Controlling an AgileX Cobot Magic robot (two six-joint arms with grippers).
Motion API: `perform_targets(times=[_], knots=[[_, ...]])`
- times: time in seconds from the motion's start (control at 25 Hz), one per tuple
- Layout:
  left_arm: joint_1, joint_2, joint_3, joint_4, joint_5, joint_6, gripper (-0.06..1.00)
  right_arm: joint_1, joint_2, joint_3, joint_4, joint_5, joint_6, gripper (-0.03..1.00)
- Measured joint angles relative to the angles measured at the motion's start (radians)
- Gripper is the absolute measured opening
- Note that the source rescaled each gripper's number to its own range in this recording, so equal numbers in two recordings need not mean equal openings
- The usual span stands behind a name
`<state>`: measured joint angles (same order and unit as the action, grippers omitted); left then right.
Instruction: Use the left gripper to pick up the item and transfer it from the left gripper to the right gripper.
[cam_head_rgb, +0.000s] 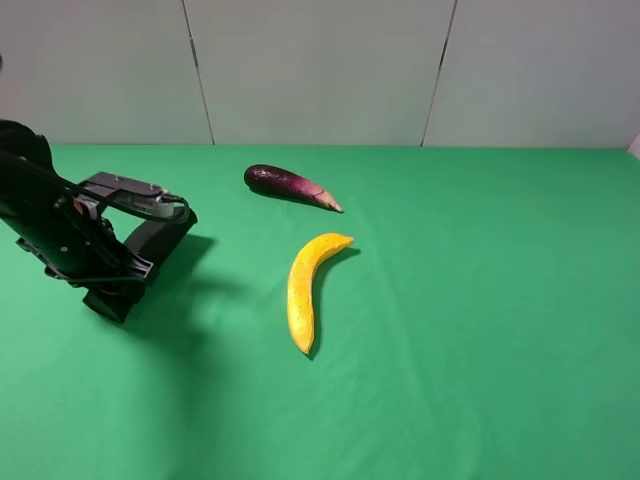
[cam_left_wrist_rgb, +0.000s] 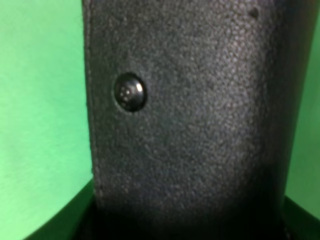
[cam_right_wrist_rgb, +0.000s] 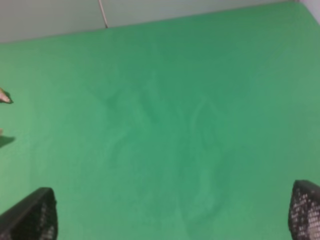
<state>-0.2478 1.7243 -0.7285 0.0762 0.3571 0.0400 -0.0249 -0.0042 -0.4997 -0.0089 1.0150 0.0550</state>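
The item (cam_head_rgb: 158, 240), a matte black elongated case, is held just above the left of the green table under my left arm. My left gripper (cam_head_rgb: 120, 285) is closed on it. In the left wrist view the case (cam_left_wrist_rgb: 200, 115) fills the frame, grainy black with one small round stud. The dark jaw bases show at the frame's lower corners, against the case's sides. My right gripper (cam_right_wrist_rgb: 170, 220) is out of the exterior view. In the right wrist view its two fingers stand far apart with only green cloth between them.
A yellow banana (cam_head_rgb: 305, 285) lies at the table's middle and a purple eggplant (cam_head_rgb: 288, 185) behind it. The table is covered in green cloth (cam_head_rgb: 480, 320), with a grey panelled wall (cam_head_rgb: 320, 70) along the back edge.
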Motion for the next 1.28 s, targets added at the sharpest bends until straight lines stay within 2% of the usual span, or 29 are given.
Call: perform_targets(times=[0.52,0.8,1.04,1.28], knots=[[0.000,-0.234,0.001,0.006,0.285,0.000,0.04,0.000,0.000,0.000,0.000,0.000,0.000,1.00],[0.000,-0.317,-0.003,0.006,0.382,0.000,0.04,0.000,0.000,0.000,0.000,0.000,0.000,1.00],[0.000,-0.320,-0.124,0.006,0.519,0.024,0.04,0.000,0.000,0.000,0.000,0.000,0.000,1.00],[0.000,-0.322,-0.271,0.002,0.614,0.073,0.04,0.000,0.000,0.000,0.001,0.000,0.000,1.00]])
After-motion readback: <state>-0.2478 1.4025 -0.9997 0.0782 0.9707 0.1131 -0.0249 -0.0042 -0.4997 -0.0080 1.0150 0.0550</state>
